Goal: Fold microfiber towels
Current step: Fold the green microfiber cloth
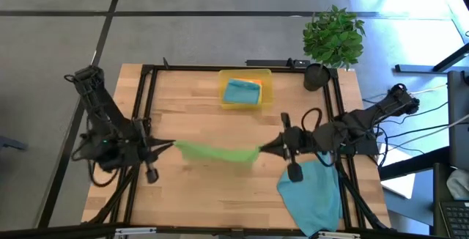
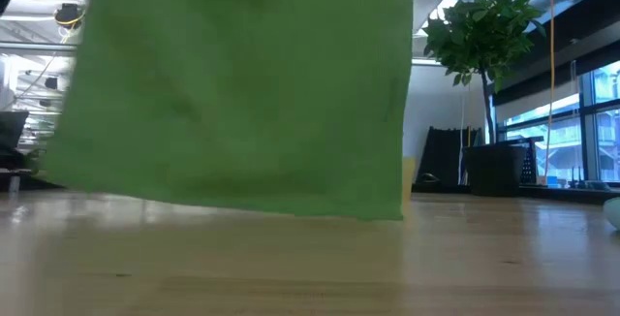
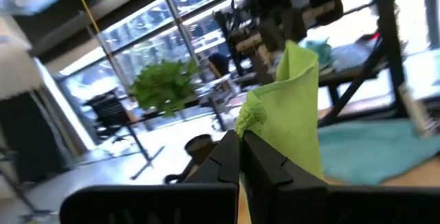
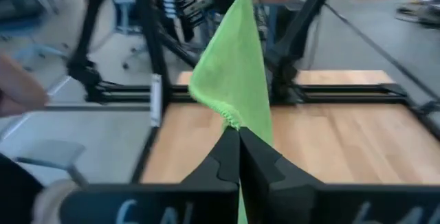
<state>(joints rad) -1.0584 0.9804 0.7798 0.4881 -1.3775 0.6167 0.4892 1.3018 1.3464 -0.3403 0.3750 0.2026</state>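
The green towel (image 1: 216, 152) hangs stretched above the middle of the wooden table (image 1: 190, 114), its lower edge just clear of the boards in the low view. The left gripper (image 1: 173, 146) pinches one corner, fingers clamped tight on the cloth, and the right gripper (image 1: 261, 149) has the opposite corner, jaws closed on it too. A teal-blue towel (image 1: 314, 193) lies rumpled at the near right corner. Another teal-blue towel (image 1: 242, 92) sits over an orange one (image 1: 256, 83) in the yellow tray (image 1: 245, 74) at the far edge, beside a potted plant (image 1: 333, 37).
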